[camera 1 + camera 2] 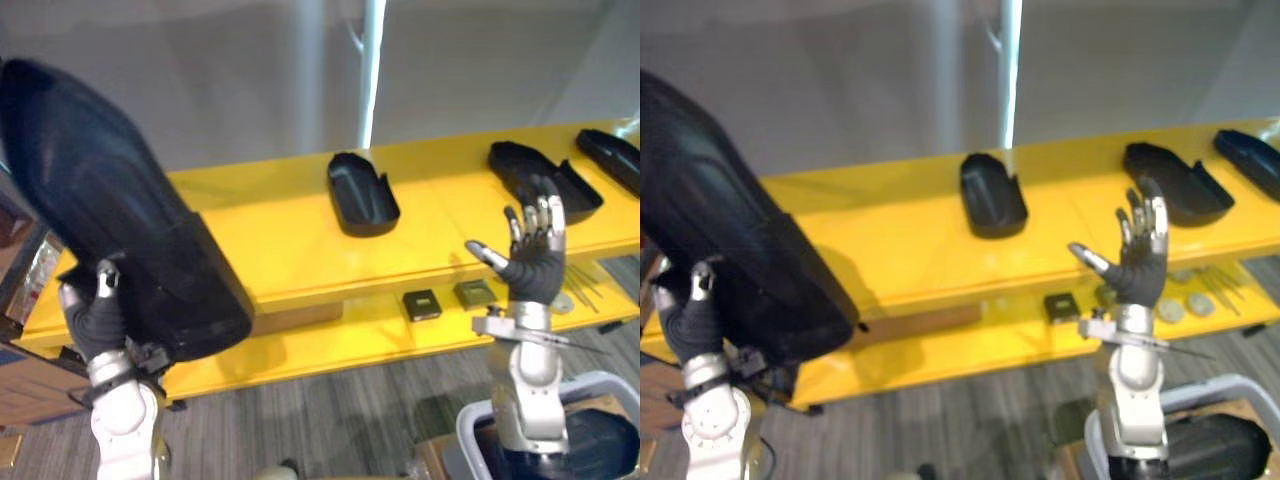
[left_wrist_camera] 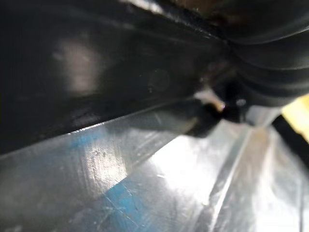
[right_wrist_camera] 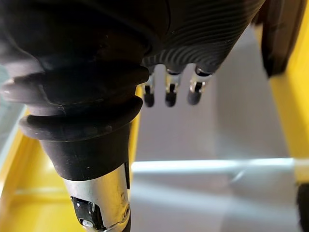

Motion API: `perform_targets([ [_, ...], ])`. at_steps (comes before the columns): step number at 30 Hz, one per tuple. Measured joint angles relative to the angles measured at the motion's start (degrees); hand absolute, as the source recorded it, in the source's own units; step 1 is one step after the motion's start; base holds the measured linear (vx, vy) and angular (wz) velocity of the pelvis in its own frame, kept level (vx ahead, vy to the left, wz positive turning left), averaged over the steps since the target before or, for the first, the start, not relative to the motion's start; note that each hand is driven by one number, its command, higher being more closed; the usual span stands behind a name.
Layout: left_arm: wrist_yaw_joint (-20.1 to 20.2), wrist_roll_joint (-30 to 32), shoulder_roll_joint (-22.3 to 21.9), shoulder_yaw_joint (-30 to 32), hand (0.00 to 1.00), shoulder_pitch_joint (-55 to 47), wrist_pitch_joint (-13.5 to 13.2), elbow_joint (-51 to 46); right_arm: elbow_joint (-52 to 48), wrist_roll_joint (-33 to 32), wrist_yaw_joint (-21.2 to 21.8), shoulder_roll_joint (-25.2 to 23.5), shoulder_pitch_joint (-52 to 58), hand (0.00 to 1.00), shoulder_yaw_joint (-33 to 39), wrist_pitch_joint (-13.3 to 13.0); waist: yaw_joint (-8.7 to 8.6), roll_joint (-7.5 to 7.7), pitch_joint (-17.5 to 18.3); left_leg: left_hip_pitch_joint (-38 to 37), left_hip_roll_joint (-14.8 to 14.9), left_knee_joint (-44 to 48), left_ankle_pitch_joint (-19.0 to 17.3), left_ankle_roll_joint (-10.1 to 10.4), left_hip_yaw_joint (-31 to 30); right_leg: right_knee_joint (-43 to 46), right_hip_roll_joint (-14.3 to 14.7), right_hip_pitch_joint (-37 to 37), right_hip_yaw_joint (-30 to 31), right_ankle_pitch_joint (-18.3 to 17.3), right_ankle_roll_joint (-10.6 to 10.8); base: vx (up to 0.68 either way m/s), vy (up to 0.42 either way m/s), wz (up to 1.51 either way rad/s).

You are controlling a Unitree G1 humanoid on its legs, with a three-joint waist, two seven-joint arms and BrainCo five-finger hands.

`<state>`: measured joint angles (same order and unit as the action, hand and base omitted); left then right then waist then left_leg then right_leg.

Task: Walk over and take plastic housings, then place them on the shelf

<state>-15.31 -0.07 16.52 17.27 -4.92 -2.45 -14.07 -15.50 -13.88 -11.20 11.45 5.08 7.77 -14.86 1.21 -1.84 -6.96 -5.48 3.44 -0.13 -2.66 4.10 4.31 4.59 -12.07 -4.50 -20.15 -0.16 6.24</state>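
The left hand (image 1: 95, 318) holds a big black housing (image 1: 110, 200) up in the air; its thumb presses on the near side and its other fingers are hidden behind, so it looks like a pinch at the low end. Most of the housing sticks out far above the thumb; the yellow shelf (image 1: 280, 240) lies past the thumb and lower down.

The right hand (image 1: 530, 265) is up with its fingers straight and spread, holding nothing; a second housing (image 1: 530, 165) sits on the shelf just past its fingertips, and a third housing (image 1: 362, 195) sits well off to the thumb side.

I think the big risk is a slip; the housing is long and heavy-looking, and a hold at one end could let it tip and fall to the floor. It could also land too near the front edge of the shelf and slide off; the right hand could bump the second housing if it pushes forward.
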Motion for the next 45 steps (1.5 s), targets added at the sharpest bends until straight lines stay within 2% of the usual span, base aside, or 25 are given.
perform_targets([
  [1,0.4,0.1,1.2,0.0,1.00,1.1,0.5,2.4,0.1,0.0,0.0,-0.2,0.5,0.00,0.4,0.1,-0.49,-0.01,0.0,-0.1,0.0,-0.2,0.0,0.0,1.2,0.1,0.0,0.5,0.6,0.0,0.0,-0.06,0.037,-0.54],
  [3,1.5,0.0,6.7,-0.5,1.00,7.2,4.1,14.5,0.3,-0.4,0.2,-0.1,3.0,0.00,1.8,0.7,-2.42,-0.13,0.0,-0.6,0.4,-0.9,0.1,0.1,6.0,0.2,0.1,2.3,3.4,0.5,0.6,-0.05,0.029,-0.54],
  [4,1.9,-0.1,8.0,-0.6,1.00,8.9,4.7,18.0,0.3,-0.9,0.3,-0.1,3.7,0.00,2.2,1.1,-2.85,-0.14,0.1,-0.7,0.4,-0.9,0.1,0.2,7.0,0.3,0.2,2.8,4.2,0.7,0.6,-0.03,0.029,-0.63],
  [6,3.3,-1.5,13.2,-1.5,1.00,14.8,8.2,29.4,0.8,-1.1,1.4,0.0,6.1,0.00,3.4,2.3,-4.56,-0.02,0.1,-1.7,0.3,-1.4,0.2,0.3,10.0,0.3,0.7,4.2,7.3,1.7,1.1,0.00,0.037,-0.65],
  [9,4.8,-4.5,18.6,-4.8,1.00,22.6,11.3,39.5,1.6,-1.2,3.3,0.2,8.8,0.00,3.6,4.1,-6.53,0.26,0.0,-2.5,0.3,-1.8,0.1,0.4,12.4,0.3,1.1,5.2,9.9,2.0,1.1,0.02,0.025,-0.44],
  [12,5.6,-6.3,22.1,-7.5,1.00,31.6,13.3,49.4,2.7,-1.3,5.7,0.3,10.5,0.00,3.2,5.5,-7.63,0.30,0.0,-2.5,0.3,-1.8,0.1,0.4,14.5,0.4,1.4,6.6,11.9,2.3,1.0,0.01,0.010,-0.32],
  [15,6.5,-6.3,25.7,-10.5,1.00,38.0,16.0,55.6,2.8,-1.3,7.6,0.5,12.2,0.00,3.0,6.5,-9.15,0.46,-0.3,-2.8,0.4,-1.7,0.0,0.5,15.4,0.4,1.7,6.7,12.7,2.3,1.0,0.00,0.001,-0.16],
  [17,7.1,-6.2,27.3,-12.1,1.00,41.1,17.6,57.0,2.8,-1.3,8.1,0.5,12.7,0.00,2.9,7.1,-9.45,0.80,-1.2,-3.4,0.6,-1.7,-0.1,0.7,16.0,0.6,2.0,6.7,13.3,2.3,1.0,-0.02,-0.006,-0.21],
  [20,7.6,-5.5,30.2,-14.0,1.00,47.0,22.6,60.0,2.8,-1.3,9.3,1.2,12.6,0.00,1.4,7.5,-9.67,1.47,-2.9,-3.2,0.9,-1.4,-0.7,1.0,18.2,1.3,2.7,8.5,15.6,2.5,0.7,-0.04,-0.010,-0.33],
  [21,7.5,-5.5,30.4,-14.0,1.00,48.0,23.8,60.8,2.7,-1.3,9.4,1.5,12.6,0.00,0.9,7.6,-9.78,1.52,-3.1,-2.9,0.9,-1.4,-0.7,1.0,18.4,1.3,2.7,8.9,15.9,2.5,0.6,-0.03,-0.008,-0.16],
  [22,7.3,-5.4,30.4,-14.2,1.00,50.6,26.6,62.6,2.7,-1.5,9.7,1.6,12.7,0.00,0.1,7.8,-10.41,1.67,-3.9,-2.3,0.9,-1.4,-0.7,1.0,18.4,1.4,2.6,9.5,16.0,2.7,0.7,-0.02,-0.010,-0.07],
  [27,5.6,-5.4,30.4,-14.3,1.00,52.4,32.3,65.4,2.6,-1.8,9.7,1.7,12.6,0.00,-2.7,8.5,-11.28,2.00,-5.8,-1.3,0.9,-1.1,-0.6,1.0,18.5,1.8,2.9,11.0,16.3,2.9,0.7,0.02,-0.005,-0.01],
  [33,3.1,-5.4,30.4,-14.1,1.00,53.9,35.2,67.5,2.4,-3.4,8.4,1.7,12.4,0.00,-4.6,8.9,-11.04,2.47,-9.4,-0.3,1.1,0.7,-0.7,1.0,18.4,3.0,2.6,11.7,16.4,2.5,0.0,0.02,-0.007,0.04],
  [39,0.3,-3.8,30.4,-13.7,1.00,54.5,35.7,67.6,2.4,-3.4,7.3,1.8,12.7,0.00,-4.9,8.9,-10.66,2.32,-11.1,1.8,1.8,3.4,-2.0,0.8,18.3,4.1,2.7,13.0,16.4,2.3,-0.2,-0.02,-0.007,0.00],
  [45,0.3,-3.3,30.4,-13.5,1.00,54.4,35.9,67.7,2.4,-3.5,7.2,2.1,13.0,0.00,-6.4,8.9,-10.30,2.25,-11.1,2.6,2.1,4.8,-2.5,0.8,18.2,5.2,2.7,13.5,16.4,1.9,-0.4,-0.04,-0.010,0.00],
])
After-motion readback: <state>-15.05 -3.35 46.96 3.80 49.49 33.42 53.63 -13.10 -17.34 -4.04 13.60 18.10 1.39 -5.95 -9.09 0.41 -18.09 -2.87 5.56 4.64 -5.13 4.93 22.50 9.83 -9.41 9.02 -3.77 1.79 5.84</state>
